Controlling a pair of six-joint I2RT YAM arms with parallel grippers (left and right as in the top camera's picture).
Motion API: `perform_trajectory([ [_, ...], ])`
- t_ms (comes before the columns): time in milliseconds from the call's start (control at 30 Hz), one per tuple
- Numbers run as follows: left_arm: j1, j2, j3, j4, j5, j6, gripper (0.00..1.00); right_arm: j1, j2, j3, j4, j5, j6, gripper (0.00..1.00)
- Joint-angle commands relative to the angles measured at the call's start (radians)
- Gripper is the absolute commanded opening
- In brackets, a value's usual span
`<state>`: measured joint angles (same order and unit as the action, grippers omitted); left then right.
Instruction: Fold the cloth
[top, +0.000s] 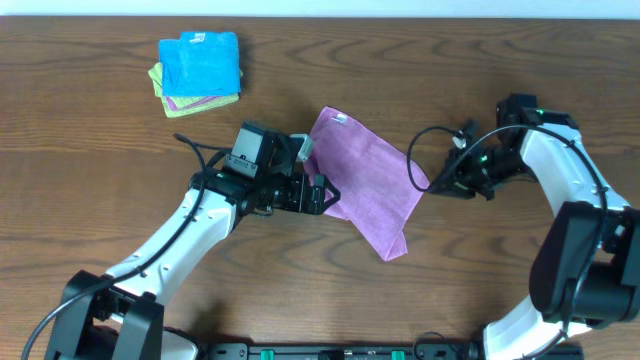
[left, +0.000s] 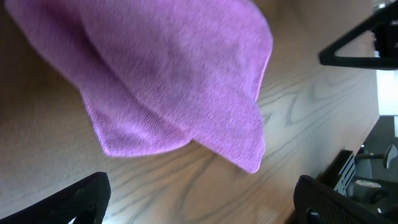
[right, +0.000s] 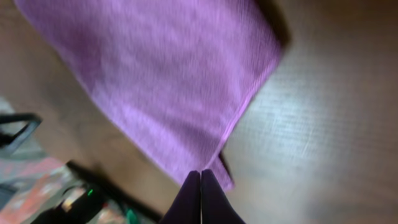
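The purple cloth (top: 370, 180) lies slanted on the middle of the wooden table, with a white tag at its far corner. It also shows in the left wrist view (left: 174, 74) and the right wrist view (right: 161, 81). My left gripper (top: 328, 196) is open and empty at the cloth's left edge; its fingers (left: 202, 199) stand wide apart over bare wood just short of a cloth corner. My right gripper (top: 435, 186) is at the cloth's right corner. Its fingers (right: 200, 173) are pressed together, empty, above that corner, which looks slightly raised.
A stack of folded cloths (top: 200, 70), blue on top with purple and yellow-green below, sits at the back left. The right arm's cable loops over the table (top: 100, 200) beside the cloth's right edge.
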<state>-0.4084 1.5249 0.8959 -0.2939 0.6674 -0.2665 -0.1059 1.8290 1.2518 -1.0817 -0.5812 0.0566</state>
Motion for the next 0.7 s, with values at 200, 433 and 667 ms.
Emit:
perform_trajectory([
  [200, 0.01, 0.013, 0.013, 0.083, -0.063, -0.003, 0.1, 0.194, -0.014, 0.052, 0.124, 0.266, 0.017, 0.01],
  [433, 0.025, 0.018, 0.034, 0.086, -0.105, -0.003, 0.06, 0.231, -0.016, 0.164, 0.086, 0.357, 0.017, 0.02],
  [667, 0.025, 0.018, 0.034, 0.096, -0.075, -0.017, 0.06, 0.23, -0.021, 0.175, 0.068, 0.352, 0.087, 0.02],
])
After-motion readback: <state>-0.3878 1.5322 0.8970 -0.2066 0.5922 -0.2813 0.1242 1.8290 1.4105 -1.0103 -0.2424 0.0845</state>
